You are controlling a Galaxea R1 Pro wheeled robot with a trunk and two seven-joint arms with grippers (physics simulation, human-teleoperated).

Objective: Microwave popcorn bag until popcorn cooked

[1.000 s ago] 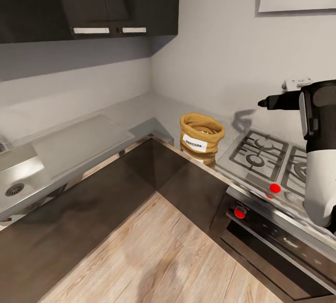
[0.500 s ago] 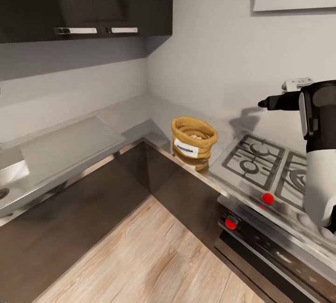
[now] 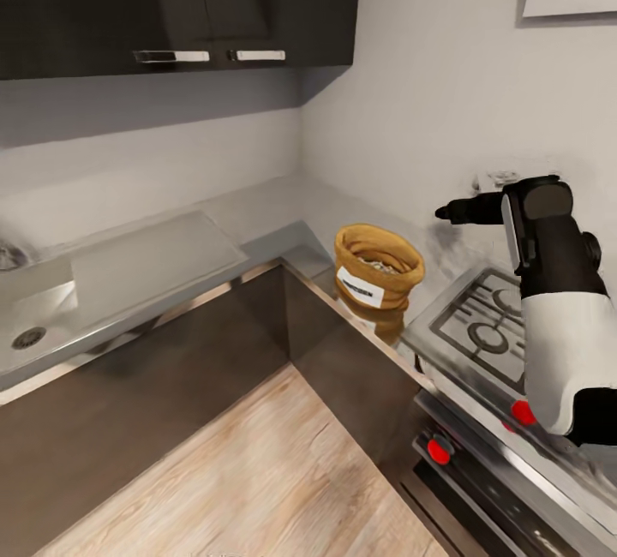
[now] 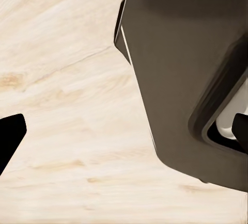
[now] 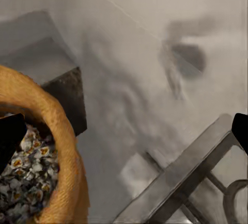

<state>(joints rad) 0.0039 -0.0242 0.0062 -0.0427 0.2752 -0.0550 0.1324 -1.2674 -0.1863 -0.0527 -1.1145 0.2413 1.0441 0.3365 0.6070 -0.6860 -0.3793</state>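
Note:
The popcorn bag (image 3: 379,270), a squat tan sack with a white label, stands on the steel countertop (image 3: 257,214) at its inner corner, beside the hob. Small pale popcorn pieces (image 5: 26,182) fill its open mouth. My right gripper (image 3: 446,212) hovers above the counter, just right of the bag's rim and a little higher. In the right wrist view my right gripper (image 5: 124,131) is open, with the bag's rim (image 5: 57,125) near one fingertip. My left gripper (image 4: 124,133) is open over the wood floor, holding nothing. The microwave is out of view.
A gas hob (image 3: 488,326) lies right of the bag, above a steel oven with red knobs (image 3: 439,450). A sink (image 3: 30,336) sits at the far left of the counter. Dark upper cabinets (image 3: 171,0) hang over the counter. Part of my dark body (image 4: 186,69) is beside the left gripper.
The head view has swung, shifting the whole scene. My right gripper has moved down and closer to the popcorn bag, roughly halving the gap to its rim.

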